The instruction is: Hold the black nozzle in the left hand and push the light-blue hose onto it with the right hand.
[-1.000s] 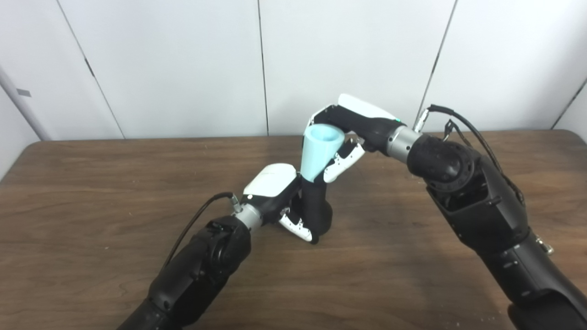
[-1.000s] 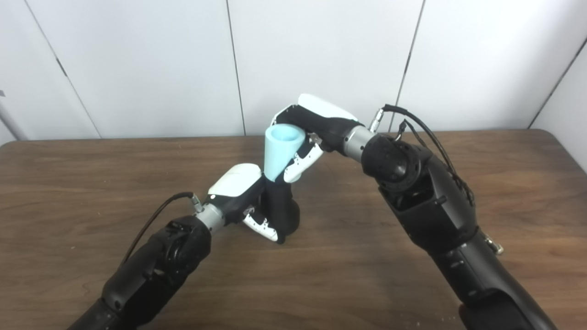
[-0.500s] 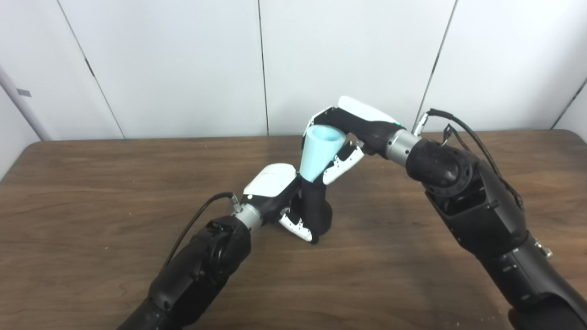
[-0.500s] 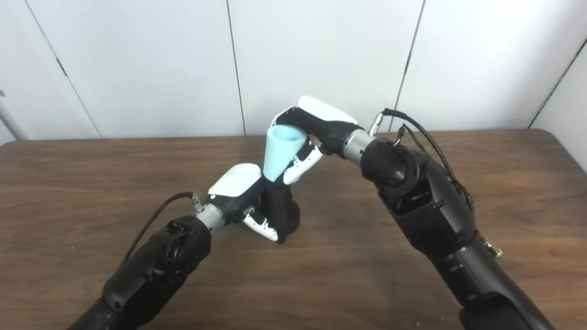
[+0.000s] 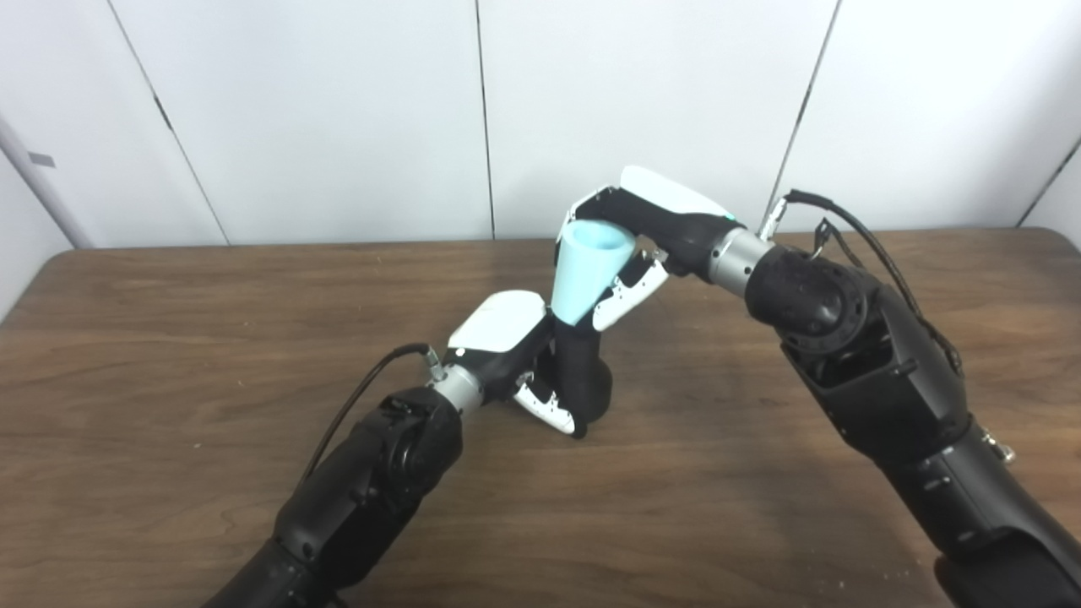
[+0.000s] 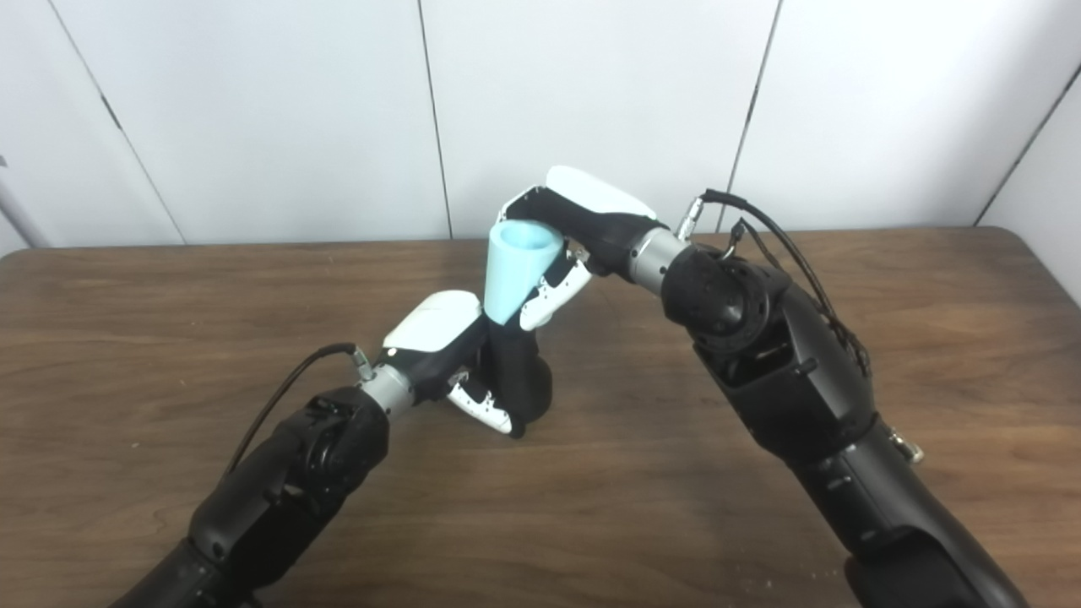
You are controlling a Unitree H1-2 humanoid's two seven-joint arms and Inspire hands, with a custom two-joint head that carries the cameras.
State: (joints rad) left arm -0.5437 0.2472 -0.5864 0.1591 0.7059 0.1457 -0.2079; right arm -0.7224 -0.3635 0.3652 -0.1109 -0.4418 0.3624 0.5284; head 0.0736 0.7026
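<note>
1. My left arm enters from the lower left, forearm angled up toward table centre. A cable runs off its wrist.
2. My left hand (image 5: pixel 507 359) sits low over the wooden table (image 5: pixel 169 338), white back facing up, fingers (image 5: pixel 545 409) wrapped round the black nozzle (image 5: pixel 583 380) from its left side. Clamped on it.
3. The nozzle stands near upright, just right of my left palm, its lower end at or very near the tabletop; contact there I cannot tell.
4. The light-blue hose (image 5: pixel 583 270) sits directly on top of the nozzle, narrow end down and meeting the nozzle's top, wide open mouth up, leaning slightly right.
5. My right hand (image 5: pixel 646 232) is above and right of the hose, fingers curled round its upper part from behind, thumb side pale against its right flank. Closed on the hose.
6. My right arm runs down to the lower right corner, cables looping at the wrist.
7. Grey wall panels (image 5: pixel 338 118) behind the table.
</note>
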